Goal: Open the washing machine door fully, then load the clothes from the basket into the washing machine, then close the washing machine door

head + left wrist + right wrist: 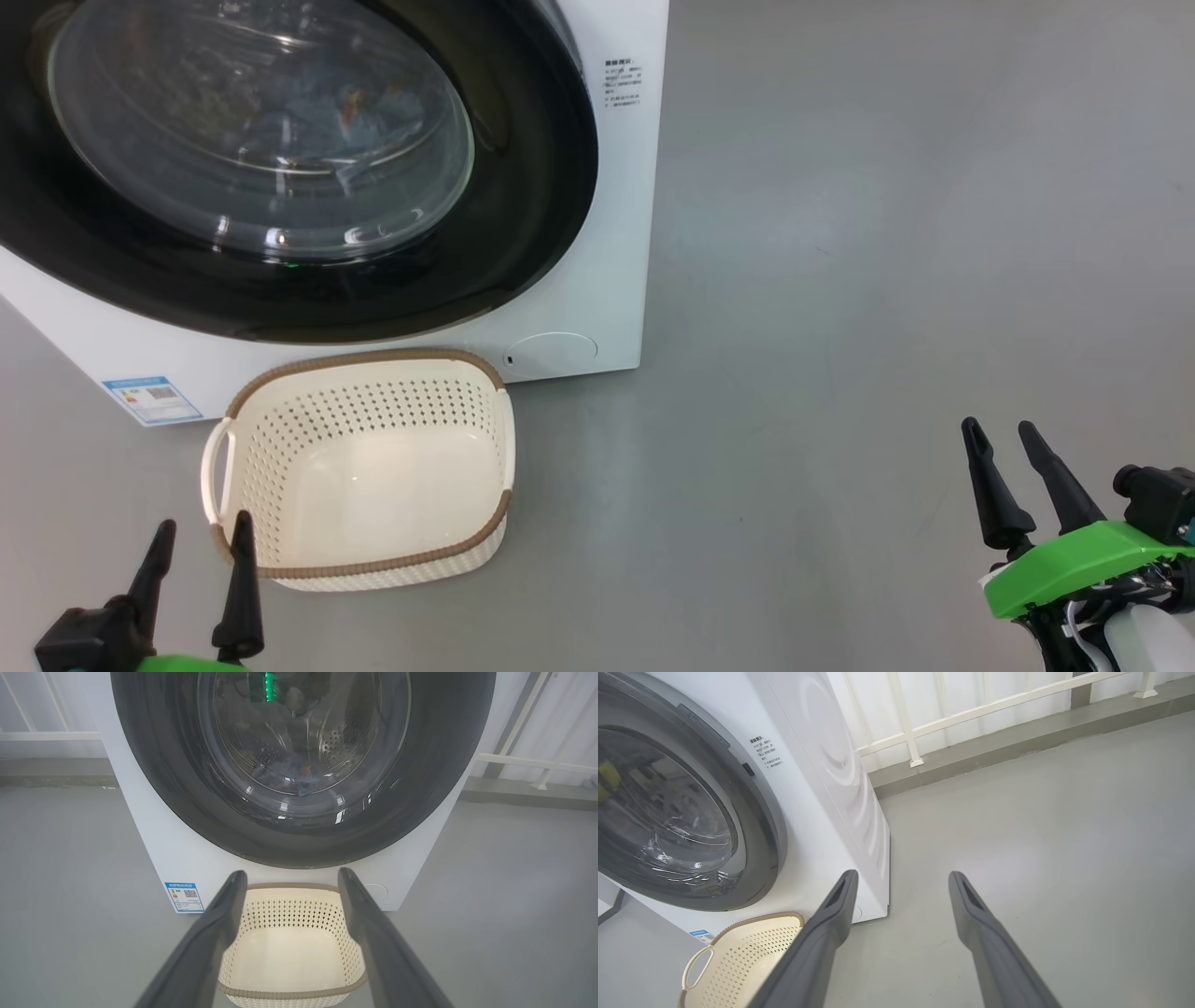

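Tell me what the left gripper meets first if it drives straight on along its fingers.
Probably the washing machine's door, right ahead of the left gripper; if it passes below the rim, the washing machine's white front below the door. Height is unclear.

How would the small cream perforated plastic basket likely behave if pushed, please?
The cream perforated plastic basket looks empty, so probably light and apt to slide on the smooth grey floor. Its moulded walls look fairly stiff.
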